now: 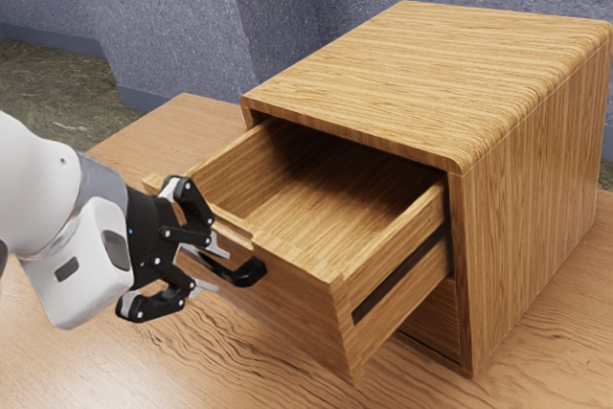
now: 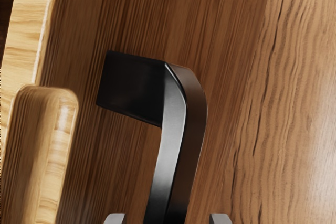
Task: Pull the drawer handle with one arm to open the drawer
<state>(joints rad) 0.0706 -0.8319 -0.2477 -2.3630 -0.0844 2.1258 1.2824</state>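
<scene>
At the exterior view's left edge, the white arm (image 1: 57,227) reached in over the table (image 1: 115,371), with its black jaws standing apart, one finger high and one low. The dark handle (image 1: 244,273) lay right at their mouth, at about three o'clock from them, its bar passing between the two fingers. From the hand's own camera I could see a gap on each side of the bar, so the fingertips (image 2: 115,219) bracketed it without pinching it. The handle's long axis ran level along the drawer front, crosswise to the fingers, which suited a close from above and below. As I judged it, any further pull would have to run back toward eight o'clock, along the arm's own line.

Further right, the drawer (image 1: 397,256) stood well out of the cabinet (image 1: 517,179), its bare wooden floor open to view. To my eye the opening looked largely done. The cabinet sat squarely on the table toward three o'clock.

The table was warm, strongly grained wood, much like the cabinet. Behind it rose rough blue-grey walls (image 1: 172,16), and a patch of mottled brown-green floor (image 1: 48,83) showed at ten o'clock.
</scene>
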